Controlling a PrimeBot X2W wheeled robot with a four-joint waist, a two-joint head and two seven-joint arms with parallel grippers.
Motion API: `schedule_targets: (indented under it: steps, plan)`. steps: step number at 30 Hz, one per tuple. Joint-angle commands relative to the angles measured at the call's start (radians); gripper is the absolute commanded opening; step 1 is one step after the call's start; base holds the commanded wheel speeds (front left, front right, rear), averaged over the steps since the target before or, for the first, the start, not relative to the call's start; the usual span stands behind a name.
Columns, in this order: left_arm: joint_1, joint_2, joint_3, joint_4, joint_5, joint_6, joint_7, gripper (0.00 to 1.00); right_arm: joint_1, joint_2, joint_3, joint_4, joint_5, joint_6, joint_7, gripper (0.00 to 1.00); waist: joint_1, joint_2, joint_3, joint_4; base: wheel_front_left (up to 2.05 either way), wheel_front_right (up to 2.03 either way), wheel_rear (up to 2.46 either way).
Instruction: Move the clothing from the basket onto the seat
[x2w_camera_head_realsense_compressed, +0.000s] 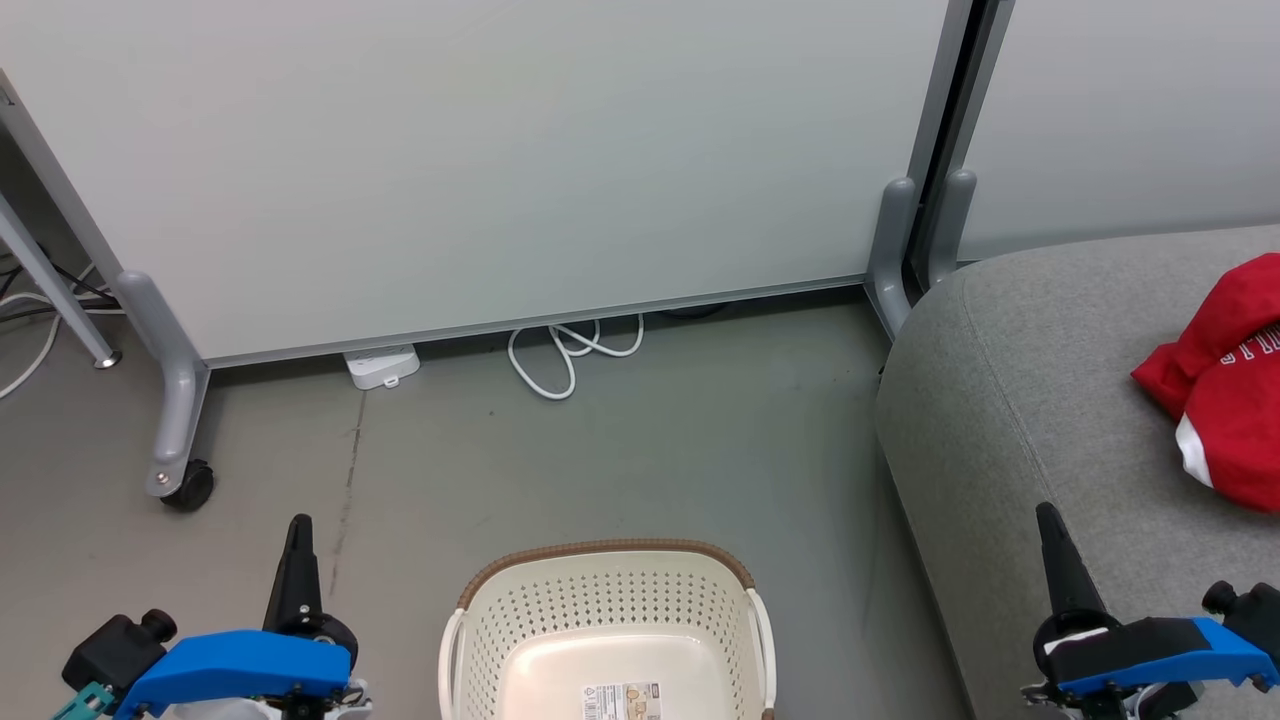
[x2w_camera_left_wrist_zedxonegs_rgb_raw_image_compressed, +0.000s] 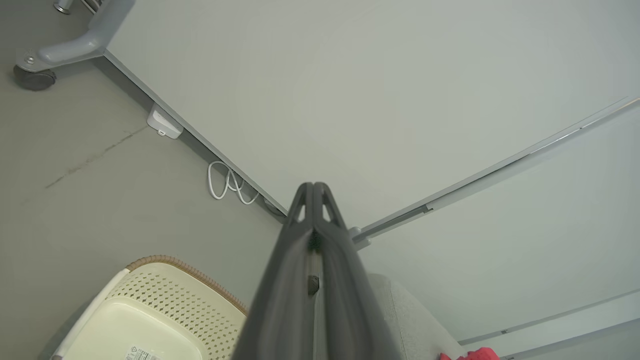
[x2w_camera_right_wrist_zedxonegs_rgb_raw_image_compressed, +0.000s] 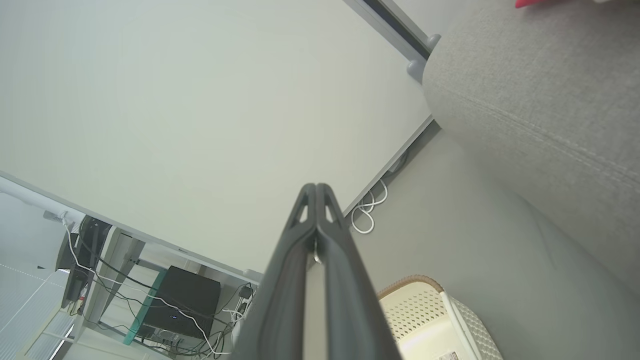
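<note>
Closest to the head camera, at 6 o'clock, sits the basket, its perforated walls and pale floor bare apart from a printed label; its near half is cut off by the bottom edge, so that part cannot be checked. The left gripper stands at the basket's 9 o'clock and the right gripper at its 3 o'clock, both pointing to 12. In the left wrist view the left gripper has its two dark fingers pressed flat together with nothing between them. The right wrist view shows the same of the right gripper. The clothing lies on the seat as a red heap, with white lettering and a strip of white trim showing. It sits at about 1 o'clock from the right gripper and near it. What shows of the heap runs roughly from 12 to 6 o'clock and is cut by the right edge, so I cannot tell the two garments apart. From the left gripper the heap is far off at 2 o'clock, with the basket and the seat's rounded corner between, so the right arm is plainly the nearer. Judged from this, the transfer looks complete, and any further touch, such as nudging the heap inward, would fall to the right arm.
</note>
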Motion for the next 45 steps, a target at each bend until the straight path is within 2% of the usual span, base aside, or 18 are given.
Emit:
schedule_targets:
  steps: [1, 45]
  plan:
    - [-0.027, 0.001, 0.004, -0.013, -0.022, -0.006, 0.005, 0.00, -0.024, -0.004, -0.003, -0.013, 0.023, 0.000, 0.004, 0.00, -0.0001, -0.0001, 0.000, 0.000, 0.00, 0.00, 0.00]
    - [-0.058, 0.000, 0.051, -0.021, -0.445, -0.013, 0.111, 0.00, -0.048, -0.005, -0.034, -0.035, 0.458, 0.000, 0.111, 0.00, -0.0001, -0.0001, 0.016, -0.022, 0.00, 0.00, 0.00]
